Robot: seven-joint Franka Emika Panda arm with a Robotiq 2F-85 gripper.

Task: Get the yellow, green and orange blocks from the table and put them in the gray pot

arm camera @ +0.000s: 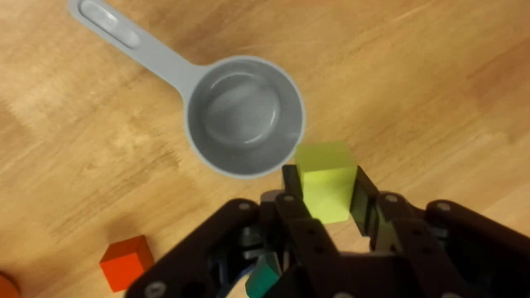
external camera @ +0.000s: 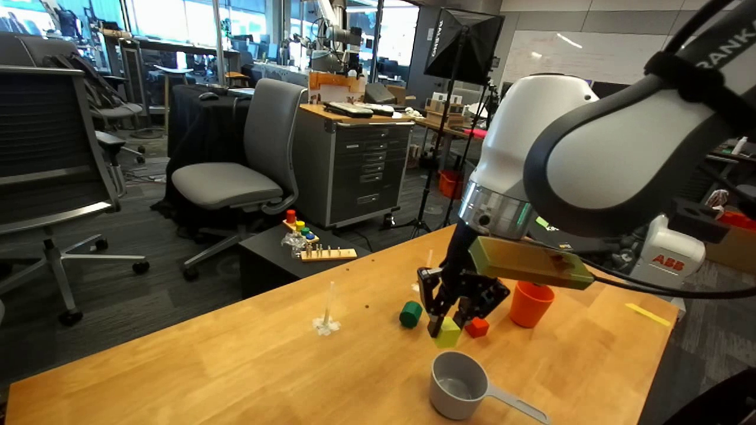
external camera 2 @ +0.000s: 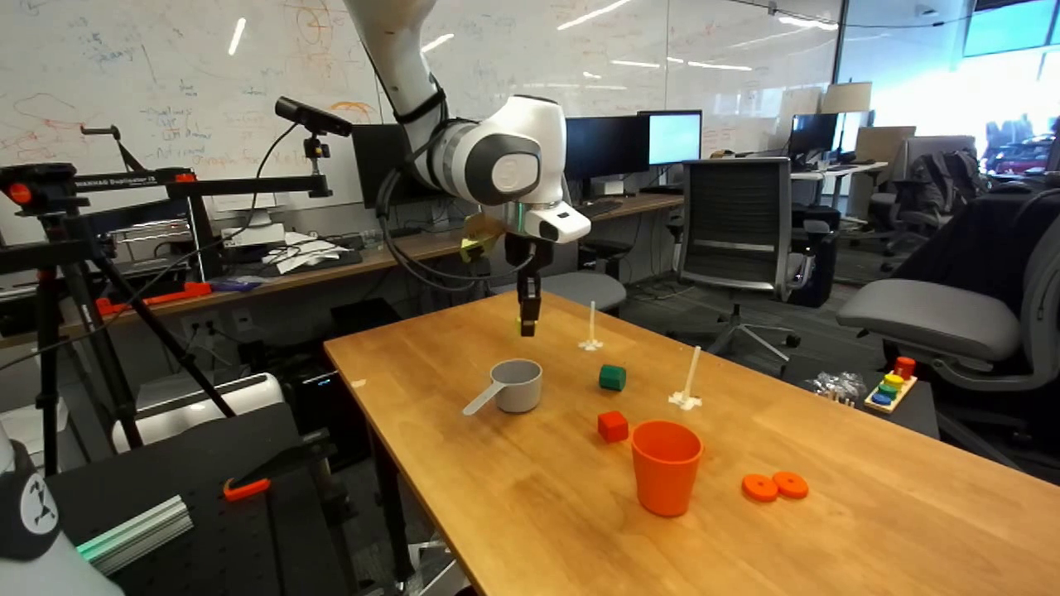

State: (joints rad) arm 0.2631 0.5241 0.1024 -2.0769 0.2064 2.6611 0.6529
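Yellow block (arm camera: pixel 328 192): nearly all hidden behind the gripper (external camera 2: pixel 527 329) in an exterior view.
Green block (arm camera: pixel 263 277): partly covered by the gripper in the wrist view.
Red cup (arm camera: pixel 6 288): 2 edges of the wrist view cut it.
Whiteboard (external camera 2: pixel 257 70): writing mostly too faint to read.

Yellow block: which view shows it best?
The wrist view: the yellow block looks largest, nearly uncovered in the gripper. In an exterior view it is smaller, partly covered; in an exterior view only a sliver shows.
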